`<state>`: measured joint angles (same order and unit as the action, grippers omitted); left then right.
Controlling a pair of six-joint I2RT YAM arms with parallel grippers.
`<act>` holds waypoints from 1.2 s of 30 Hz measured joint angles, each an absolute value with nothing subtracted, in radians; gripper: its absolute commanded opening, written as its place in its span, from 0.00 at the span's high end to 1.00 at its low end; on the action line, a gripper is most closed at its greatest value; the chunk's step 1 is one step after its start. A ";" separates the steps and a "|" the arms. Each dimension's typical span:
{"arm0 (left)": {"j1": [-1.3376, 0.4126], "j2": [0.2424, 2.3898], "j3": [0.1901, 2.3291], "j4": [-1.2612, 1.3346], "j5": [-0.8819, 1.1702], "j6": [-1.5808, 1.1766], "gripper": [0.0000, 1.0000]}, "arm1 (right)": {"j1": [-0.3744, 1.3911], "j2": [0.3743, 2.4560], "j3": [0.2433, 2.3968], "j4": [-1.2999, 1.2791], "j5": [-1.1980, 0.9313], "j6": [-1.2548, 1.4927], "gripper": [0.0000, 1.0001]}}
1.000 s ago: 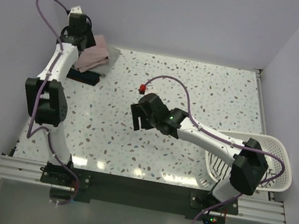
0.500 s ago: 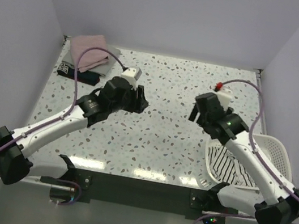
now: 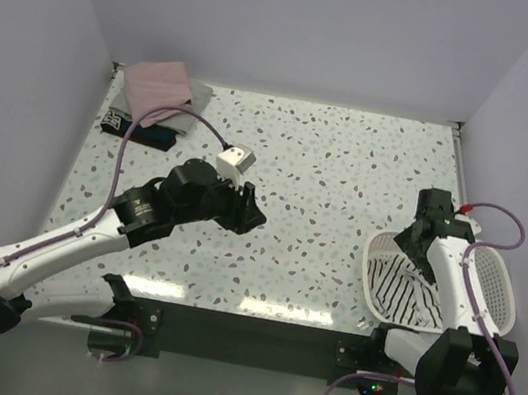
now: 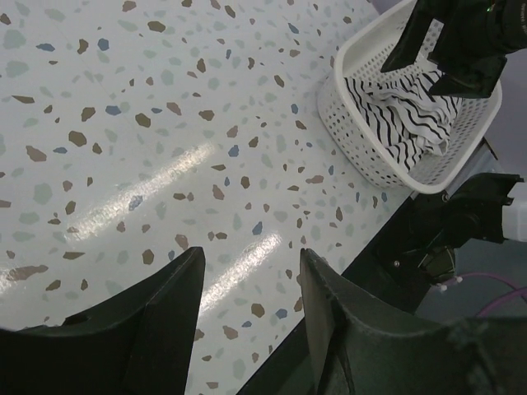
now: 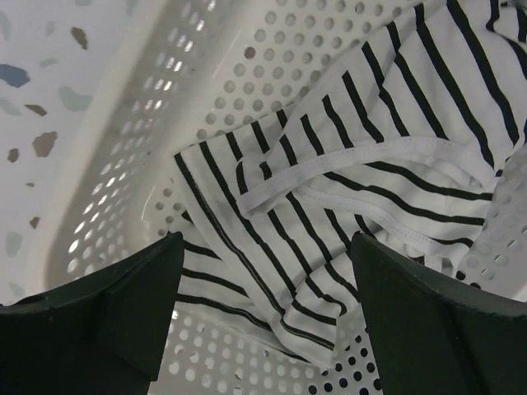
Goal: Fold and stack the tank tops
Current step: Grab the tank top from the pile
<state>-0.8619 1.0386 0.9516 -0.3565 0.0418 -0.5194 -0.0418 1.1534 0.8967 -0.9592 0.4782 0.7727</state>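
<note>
A white tank top with thin black stripes [image 3: 409,298] [image 4: 409,115] [image 5: 354,156] lies crumpled in the white basket [image 3: 497,272]. My right gripper [image 3: 416,245] [image 5: 263,239] hangs just above it, jaws open wide with nothing between them. A folded stack sits at the back left: a dusty pink top [image 3: 159,84] on a grey-green one [image 3: 199,95], with a dark navy one [image 3: 143,133] underneath. My left gripper [image 3: 248,209] [image 4: 247,255] hovers over the middle of the speckled table, open and empty.
The basket [image 4: 354,62] [image 5: 123,206] stands at the table's front right corner, next to the right arm's base [image 3: 388,365]. White walls close in the table on the left, back and right. The left arm's purple cable [image 3: 172,113] loops near the stack.
The left gripper has left the stack at the back left and come to mid-table. The right gripper has swung from the table's middle to over the basket, and its jaws have widened.
</note>
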 measured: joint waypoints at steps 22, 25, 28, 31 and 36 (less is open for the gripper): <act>-0.862 0.995 0.951 -0.422 0.086 -0.448 0.45 | -0.139 1.310 0.706 -0.719 0.452 0.951 1.00; -0.862 0.995 0.951 -0.429 0.086 -0.441 0.45 | -0.139 1.235 0.772 -0.790 0.460 0.922 1.00; -0.862 0.995 0.952 -0.434 0.086 -0.434 0.45 | -0.140 1.158 0.932 -0.876 0.474 0.879 1.00; -0.862 0.995 0.959 -0.440 0.086 -0.427 0.45 | -0.140 1.101 1.118 -0.921 0.477 0.834 1.00; -0.862 0.995 1.001 -0.444 0.062 -0.426 0.45 | -0.139 1.096 1.460 -0.981 0.381 0.753 1.00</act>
